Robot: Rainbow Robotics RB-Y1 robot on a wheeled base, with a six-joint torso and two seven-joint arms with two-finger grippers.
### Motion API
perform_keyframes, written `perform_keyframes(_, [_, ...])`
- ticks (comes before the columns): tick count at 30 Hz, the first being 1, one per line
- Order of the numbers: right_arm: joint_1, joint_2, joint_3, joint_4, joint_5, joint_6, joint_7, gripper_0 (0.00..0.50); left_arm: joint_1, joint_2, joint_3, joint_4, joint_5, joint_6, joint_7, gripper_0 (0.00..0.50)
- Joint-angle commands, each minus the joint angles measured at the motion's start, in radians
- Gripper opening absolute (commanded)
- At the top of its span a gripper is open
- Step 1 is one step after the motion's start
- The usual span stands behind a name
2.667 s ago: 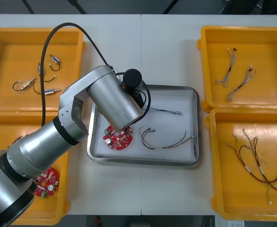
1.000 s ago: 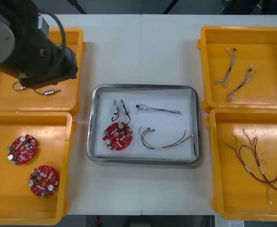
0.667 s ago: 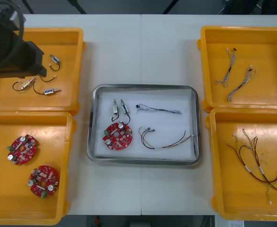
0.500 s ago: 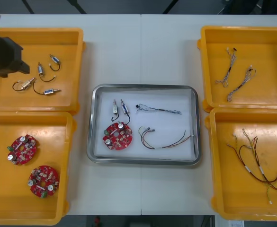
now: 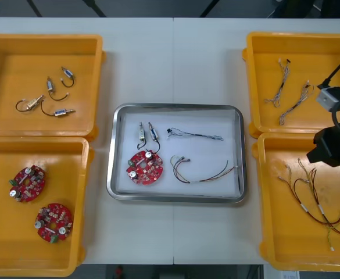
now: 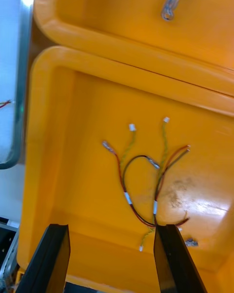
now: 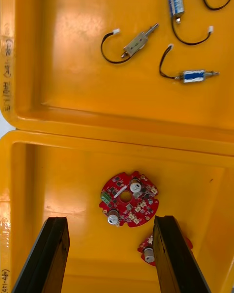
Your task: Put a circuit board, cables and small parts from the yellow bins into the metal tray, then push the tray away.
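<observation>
- The right gripper (image 6: 112, 227) is released. Its wrist view shows two black fingers (image 6: 51, 259) standing wide apart with nothing between them, above the near right yellow plastic bin (image 6: 53, 127).
- A loose tangle of red, yellow and black cables (image 6: 144, 185) with white connectors lies on that bin's floor, just past the fingertips. One loop runs close to a fingertip, and whether they touch cannot be told.
- In the front view the right arm's black wrist housing (image 5: 334, 145) comes in from the right edge over this bin's far wall. It covers the fingers and is cut off by the edge.
- The far right yellow bin (image 5: 300, 43) holds two pale twisted cables (image 5: 292, 93).
- The left gripper (image 7: 109, 219) is also open and empty, above the near left yellow bin (image 7: 29, 185).
- A round red circuit board (image 7: 129, 205) lies on that bin's floor, seen in the gap between this gripper's fingers. A second red board (image 7: 163, 246) is partly hidden behind one finger.
- In the far left yellow bin (image 7: 73, 93) lie small metal parts with black leads (image 7: 136, 43).
- The shiny metal tray, white inside, (image 5: 175, 107) sits between the bins, well apart from both grippers.
- The tray holds a red board (image 5: 145, 167), two small metal parts (image 5: 145, 131), a thin dark cable (image 5: 196, 136) and looped red and black cables (image 5: 201, 171).
</observation>
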Motion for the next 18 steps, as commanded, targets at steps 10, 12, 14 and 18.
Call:
perform_keyframes(10, [-0.276,0.009,0.398,-0.063,-0.024,-0.141,0.036,0.500,0.218,0.047,0.036,-0.014,-0.004,-0.123,0.070,0.500])
perform_keyframes(12, [-0.311,0.033,0.438,-0.063,-0.015,-0.141,0.042,0.500,0.230,0.045,0.042,-0.027,0.020,-0.123,0.072,0.500])
perform_keyframes(14, [-0.354,0.072,0.492,-0.063,0.001,-0.141,0.052,0.500,0.249,0.045,0.047,-0.062,0.034,-0.123,0.073,0.500])
perform_keyframes(18, [-0.423,0.136,0.589,-0.063,0.047,-0.139,0.068,0.500,0.265,0.047,0.047,-0.122,0.031,-0.123,0.083,0.500])
